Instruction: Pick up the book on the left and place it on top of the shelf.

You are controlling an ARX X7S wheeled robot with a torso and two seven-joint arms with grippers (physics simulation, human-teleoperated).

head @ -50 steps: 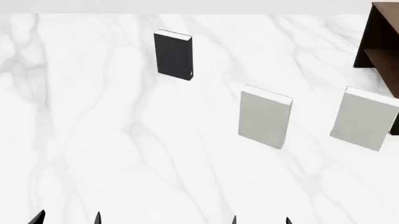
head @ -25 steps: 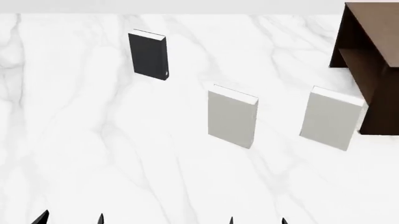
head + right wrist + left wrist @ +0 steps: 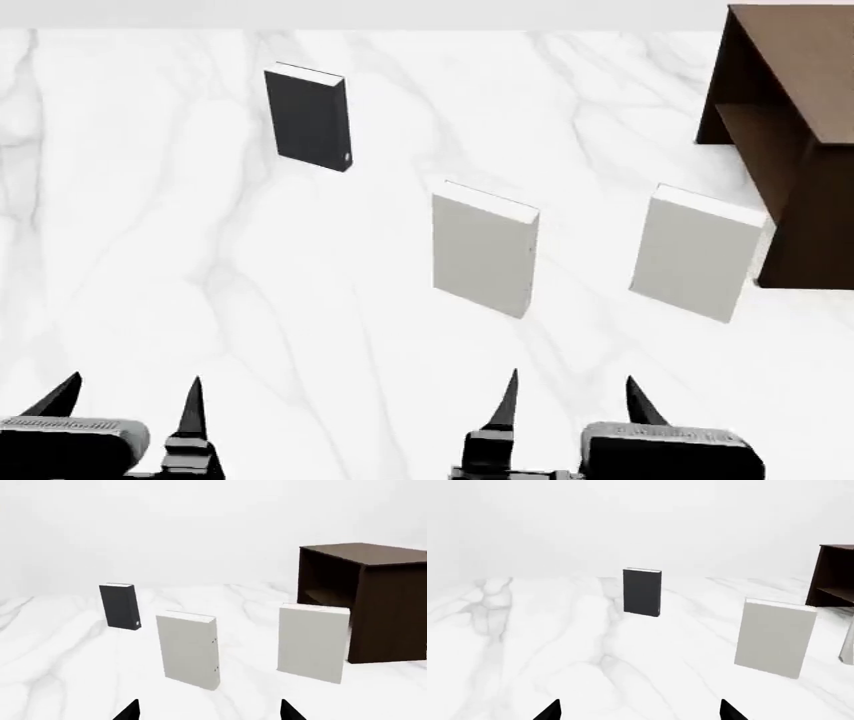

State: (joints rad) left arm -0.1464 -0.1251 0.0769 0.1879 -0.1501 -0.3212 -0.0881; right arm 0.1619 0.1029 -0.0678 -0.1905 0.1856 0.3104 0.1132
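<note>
While both grippers gape empty, the book stands upright, unlabelled.

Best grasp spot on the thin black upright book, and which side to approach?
Probably pinch the thin black upright book across its narrow thickness near the top edge, coming from above or the robot side with the left gripper. It stands upright on the white marble surface, apart from the grey books, so both covers are exposed.

You are looking at a black book with white page edges, two pale grey books, a dark brown shelf, and a white table with grey marble lines.
</note>
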